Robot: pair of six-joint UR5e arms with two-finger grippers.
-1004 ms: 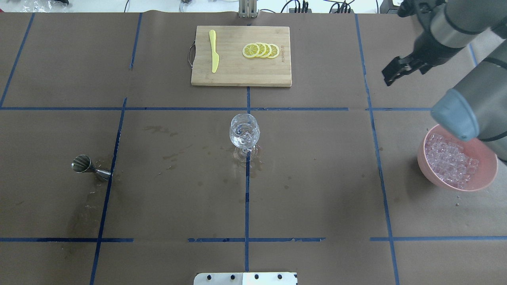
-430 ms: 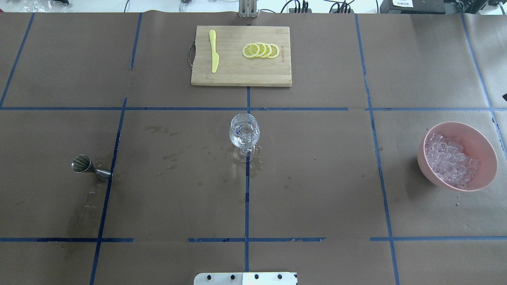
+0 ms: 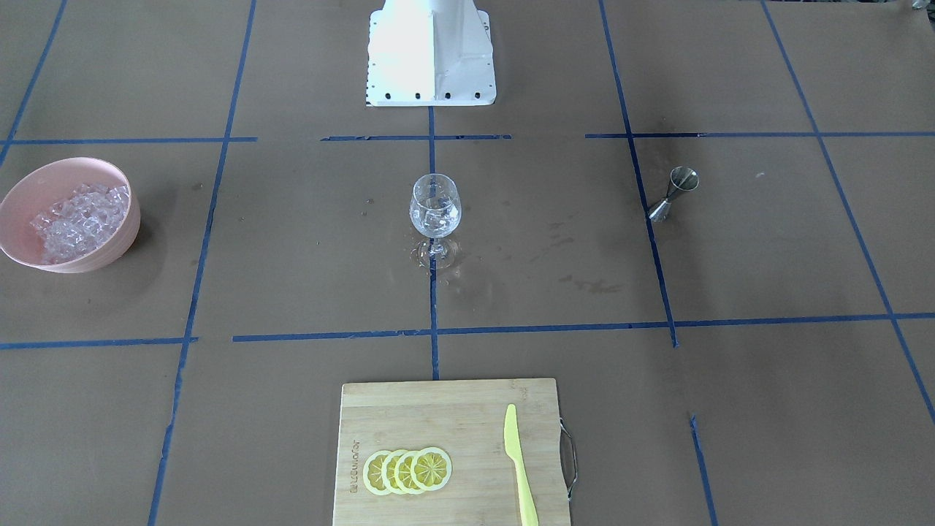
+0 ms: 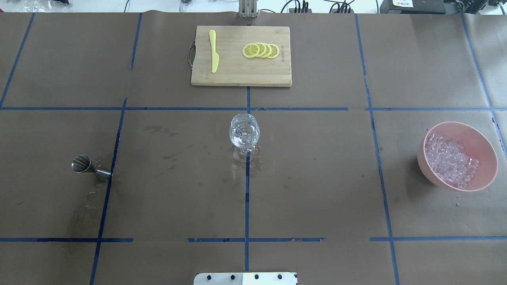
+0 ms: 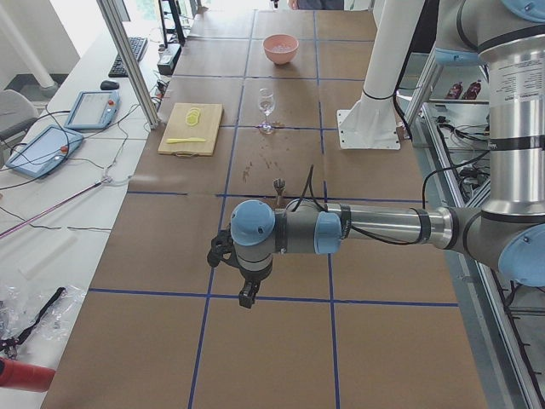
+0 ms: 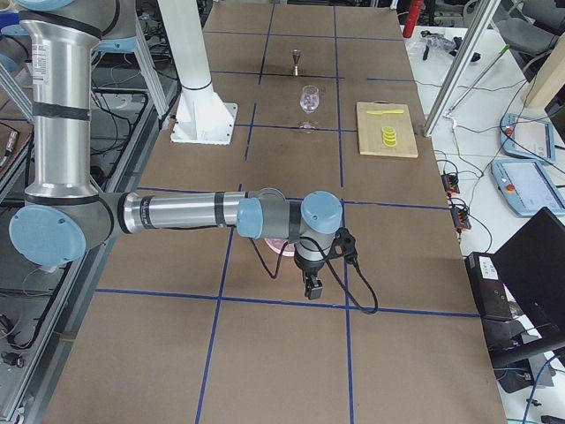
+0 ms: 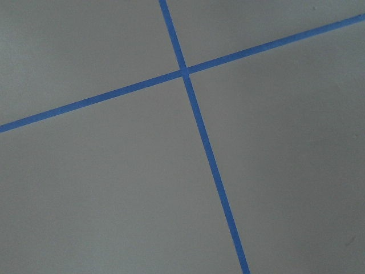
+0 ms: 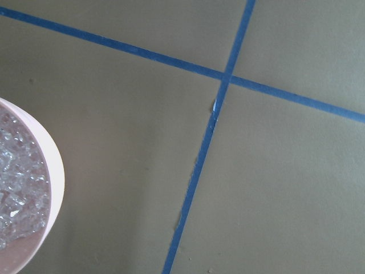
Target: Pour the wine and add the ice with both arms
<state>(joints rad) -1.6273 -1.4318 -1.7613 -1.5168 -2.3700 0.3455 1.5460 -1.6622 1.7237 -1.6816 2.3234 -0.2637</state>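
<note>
Position check: the left tool is hanging fingers-down over the counter at its far left end, and the right tool is hanging the same way at the far right end. Both are showing only in the side views, and neither wrist camera is catching its own fingers, so I cannot tell whether either tool is spread or pressed together. Neither seems to be carrying anything. The wine glass is standing upright on the centre tape line, well apart from both tools and roughly midway between them. It is holding clear cubes, and any wine in it is too faint to separate from them. The main stock of ice cubes is sitting in the pink bowl on the right side, just beside the right tool; its rim is filling the left edge of the right wrist view. The jigger is standing on the left side, nearer the left tool. Judgement: any further ice is falling to the right arm, any further pouring to the left, each reaching inward toward the glass.
</note>
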